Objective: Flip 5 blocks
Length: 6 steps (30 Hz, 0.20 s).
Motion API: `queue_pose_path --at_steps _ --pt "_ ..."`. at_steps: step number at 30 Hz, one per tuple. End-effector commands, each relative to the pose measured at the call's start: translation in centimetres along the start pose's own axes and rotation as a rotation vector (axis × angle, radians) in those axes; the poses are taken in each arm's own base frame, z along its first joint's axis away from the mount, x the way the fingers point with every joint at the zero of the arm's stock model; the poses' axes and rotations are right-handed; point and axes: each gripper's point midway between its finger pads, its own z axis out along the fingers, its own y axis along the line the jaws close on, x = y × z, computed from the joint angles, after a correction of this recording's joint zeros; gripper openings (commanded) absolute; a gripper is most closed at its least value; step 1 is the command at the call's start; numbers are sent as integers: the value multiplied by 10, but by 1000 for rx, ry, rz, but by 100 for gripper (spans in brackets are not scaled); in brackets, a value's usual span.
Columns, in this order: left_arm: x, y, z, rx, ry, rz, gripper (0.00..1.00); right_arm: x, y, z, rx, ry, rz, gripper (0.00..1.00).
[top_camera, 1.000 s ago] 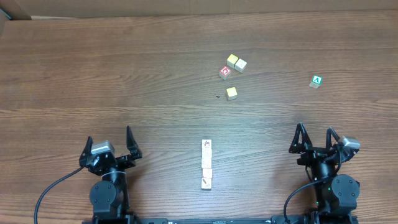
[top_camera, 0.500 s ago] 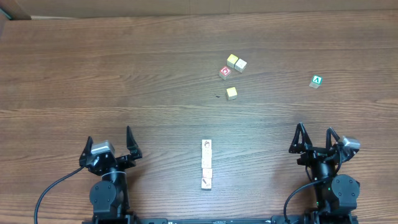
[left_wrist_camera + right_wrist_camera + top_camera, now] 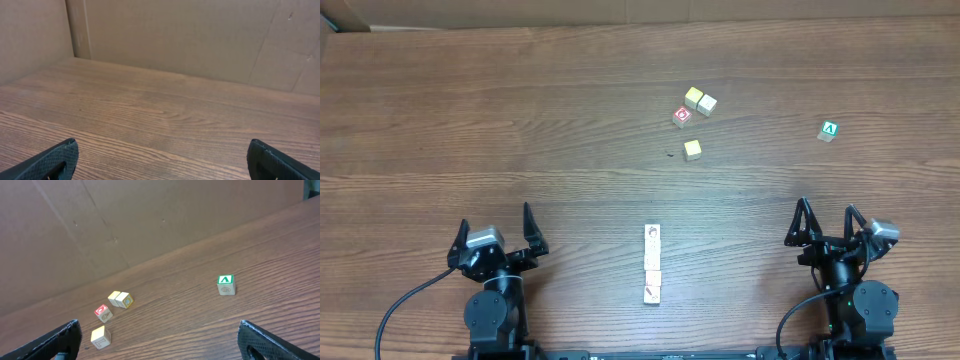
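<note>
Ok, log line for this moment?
left gripper: open, empty | right gripper: open, empty | blocks: row between arms, untouched | green cube: far right

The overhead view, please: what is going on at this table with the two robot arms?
Nothing is being handled right now. The left end effector and the right end effector both rest open and empty at the near edge of the brown wooden table. Between them lies a short row of small pale printed wooden blocks, untouched. Farther off sit three small yellowish cubes, a red-faced cube and a green "A" cube.
</note>
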Motion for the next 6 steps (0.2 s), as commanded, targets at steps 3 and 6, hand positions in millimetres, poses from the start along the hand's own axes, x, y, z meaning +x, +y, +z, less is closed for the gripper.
queue_pose_path --at_steps 3,6 --pt "-1 1 0 -1 -9 12 100 -5 -1 -1 8 -22 -10 100" --pt "-1 1 0 -1 -8 12 100 -5 -1 -1 8 -22 -10 100"
